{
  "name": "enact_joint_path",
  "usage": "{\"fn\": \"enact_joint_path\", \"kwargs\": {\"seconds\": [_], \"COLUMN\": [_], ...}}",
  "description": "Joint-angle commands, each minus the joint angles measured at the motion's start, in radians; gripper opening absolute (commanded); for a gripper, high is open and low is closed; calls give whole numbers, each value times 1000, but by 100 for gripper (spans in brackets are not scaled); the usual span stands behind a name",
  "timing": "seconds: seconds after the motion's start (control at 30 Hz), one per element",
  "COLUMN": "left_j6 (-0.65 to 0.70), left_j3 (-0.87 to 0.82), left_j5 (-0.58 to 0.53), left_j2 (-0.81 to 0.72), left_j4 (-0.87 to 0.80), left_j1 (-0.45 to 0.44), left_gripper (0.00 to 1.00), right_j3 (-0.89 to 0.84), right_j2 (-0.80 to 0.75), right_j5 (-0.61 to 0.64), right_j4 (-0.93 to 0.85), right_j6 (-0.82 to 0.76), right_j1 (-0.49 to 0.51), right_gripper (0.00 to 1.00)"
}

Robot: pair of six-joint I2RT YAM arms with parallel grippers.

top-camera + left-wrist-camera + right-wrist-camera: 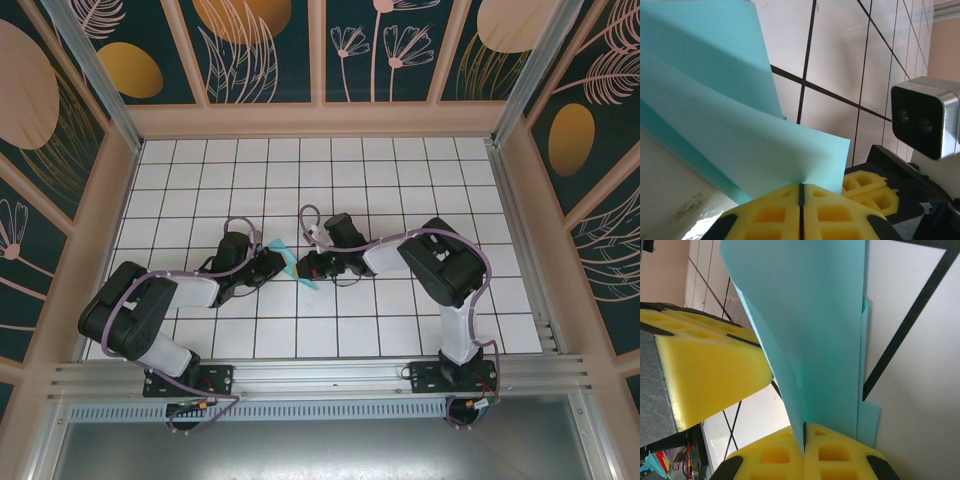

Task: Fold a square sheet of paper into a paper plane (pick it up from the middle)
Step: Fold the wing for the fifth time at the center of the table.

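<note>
- The light-blue paper, folded into overlapping layers, hangs off the surface between two robot pincers. It sits over the middle of the white tiled table, a little nearer the near edge than the far one and well clear of both side edges.
- From the left wrist, the paper rises from the fingers in two leaves, one lying partly over the other, with the black grid lines of the table behind them.
- From the right wrist, the paper stands upright in a tall curved sheet, and a second layer shows along its right side.
- The left pincer is clamped on the paper, its yellow fingers pressed together with the sheet caught in the seam.
- The right pincer grips the paper in the same way, fingers closed on its lower edge.
- The two pincers face each other and sit just beside one another.
- A yellow finger of the left pincer stands close against the paper in the right wrist view.
- The right wrist's camera looms at the right of the left wrist view.
- Both arms, left and right, bend inward from their bases at the near edge.
</note>
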Motion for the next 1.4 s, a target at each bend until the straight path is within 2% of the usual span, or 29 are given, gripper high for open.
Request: {"fn": "enact_joint_path", "kwargs": {"seconds": [0.0,0.37,1.0,1.37], "left_j6": [32,40,28,29], "left_j3": [20,31,23,18], "left_j5": [-10,-41,-89,-81], "left_j2": [19,65,65,59], "left_j4": [20,-7,-55,-48], "left_j1": [-6,-6,-6,-6], "left_gripper": [9,7,5,5], "right_j3": [2,24,44,-5], "right_j2": [22,24,-74,-120], "right_j5": [-22,-3,11,-3], "right_j4": [-3,-77,-212,-195], "right_j6": [6,-37,-85,-61], "right_j1": [-9,-8,-14,-23], "right_gripper": [0,1,17,23]}}
